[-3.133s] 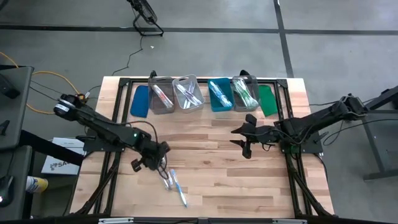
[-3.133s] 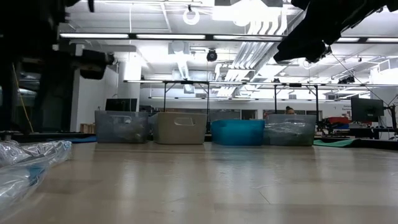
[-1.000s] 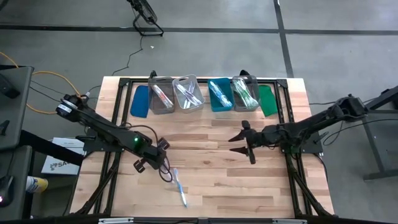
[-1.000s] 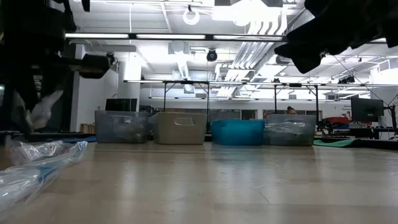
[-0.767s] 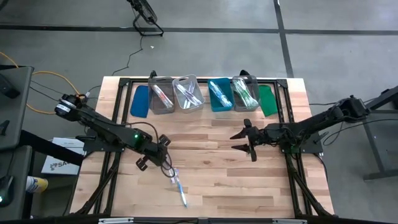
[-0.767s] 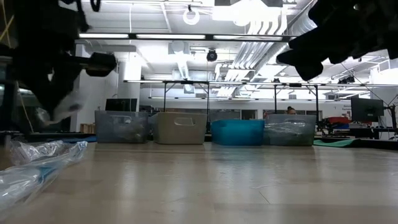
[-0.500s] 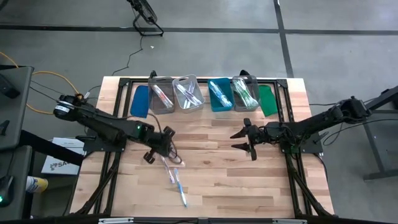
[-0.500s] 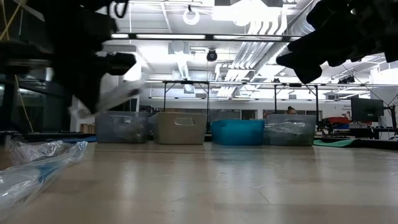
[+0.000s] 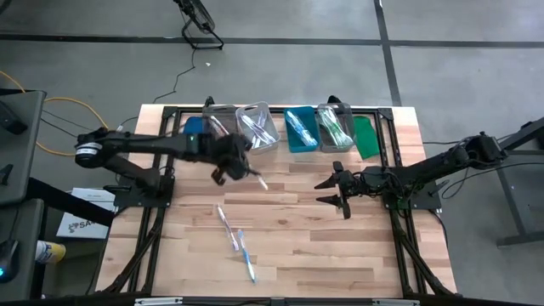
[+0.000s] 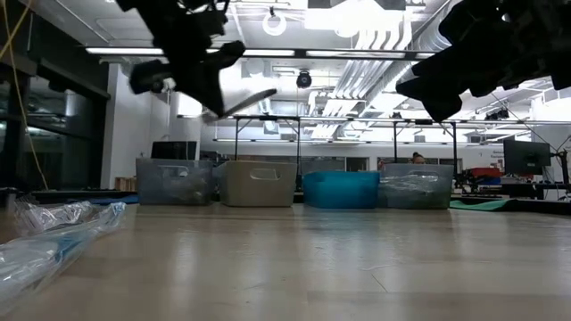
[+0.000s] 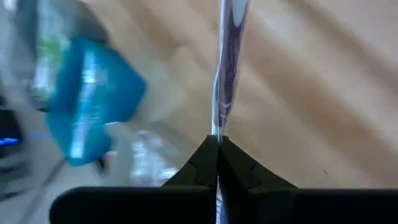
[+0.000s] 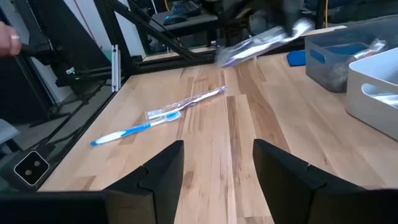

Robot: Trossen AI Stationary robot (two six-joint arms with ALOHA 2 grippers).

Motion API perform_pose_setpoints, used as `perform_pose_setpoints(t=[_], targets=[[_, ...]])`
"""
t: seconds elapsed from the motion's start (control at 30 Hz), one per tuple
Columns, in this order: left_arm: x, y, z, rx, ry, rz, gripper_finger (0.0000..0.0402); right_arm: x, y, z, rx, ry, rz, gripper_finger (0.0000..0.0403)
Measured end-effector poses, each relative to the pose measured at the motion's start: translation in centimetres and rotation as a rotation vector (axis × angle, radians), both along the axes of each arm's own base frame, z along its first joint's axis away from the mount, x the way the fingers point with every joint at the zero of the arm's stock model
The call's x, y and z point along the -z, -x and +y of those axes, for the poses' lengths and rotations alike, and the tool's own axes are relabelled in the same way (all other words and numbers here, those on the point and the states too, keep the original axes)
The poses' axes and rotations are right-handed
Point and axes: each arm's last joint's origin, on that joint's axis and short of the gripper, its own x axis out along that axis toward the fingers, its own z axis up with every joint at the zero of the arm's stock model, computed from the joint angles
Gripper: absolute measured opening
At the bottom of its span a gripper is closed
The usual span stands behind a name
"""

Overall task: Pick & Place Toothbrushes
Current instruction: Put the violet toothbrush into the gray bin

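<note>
My left gripper (image 9: 235,165) hovers above the table just in front of the row of bins, shut on a wrapped toothbrush (image 9: 256,178) with a purple accent (image 11: 227,74). In the low view the left gripper (image 10: 192,55) is high up, and the toothbrush (image 10: 243,102) sticks out of it sideways. Two more wrapped toothbrushes (image 9: 225,224) (image 9: 245,255) lie flat on the wood near the table's near edge. My right gripper (image 9: 340,192) waits open at mid-table on the right and holds nothing; its wrist view looks at the lying toothbrushes (image 12: 186,101). My left gripper pinches the wrapped toothbrush by one end (image 11: 218,132) between its two shut fingertips. The brush runs sideways out from the tips, across the fingers. It is lifted clear of the table, and its free end (image 9: 263,183) points toward the table's right.
Along the far edge stand a grey bin (image 9: 219,133), a clear bin (image 9: 257,126), a teal bin (image 9: 301,129) and another clear bin (image 9: 335,126), all holding toothbrushes. A blue lid (image 9: 192,138) and a green lid (image 9: 365,136) flank them. Bare wood lies between the arms.
My left gripper has risen from beside the lying toothbrushes and swung toward the far edge and a little right, up to the bins, carrying one wrapped toothbrush lifted clear of the table. The other two toothbrushes have stayed where they were.
</note>
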Motion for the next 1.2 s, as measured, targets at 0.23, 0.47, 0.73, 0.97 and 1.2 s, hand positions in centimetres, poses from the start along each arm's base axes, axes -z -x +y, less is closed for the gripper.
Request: perform_pose_setpoints(t=[0.23,0.47,0.73,0.97,1.2], targets=[[-0.7,-1.3,5.5,0.029,-0.187,0.003,0.0,0.0,0.0,0.0,0.003,0.002,-0.002,0.0185],[1.0,-2.7,11.1,-0.065,-0.261,-0.017,0.0,-0.1,0.0,0.0,0.004,0.001,-0.009,0.0185],[3.2,-2.5,15.7,-0.233,-0.202,-0.015,0.0,-0.1,0.0,0.0,0.003,0.001,-0.011,0.0185],[5.1,-2.5,17.2,-0.266,-0.178,0.025,0.0,-0.1,0.0,0.0,0.003,0.001,-0.011,0.0185],[6.8,-2.9,17.8,-0.251,-0.184,0.078,0.0,-0.1,0.0,0.0,0.004,0.001,-0.011,0.0185]])
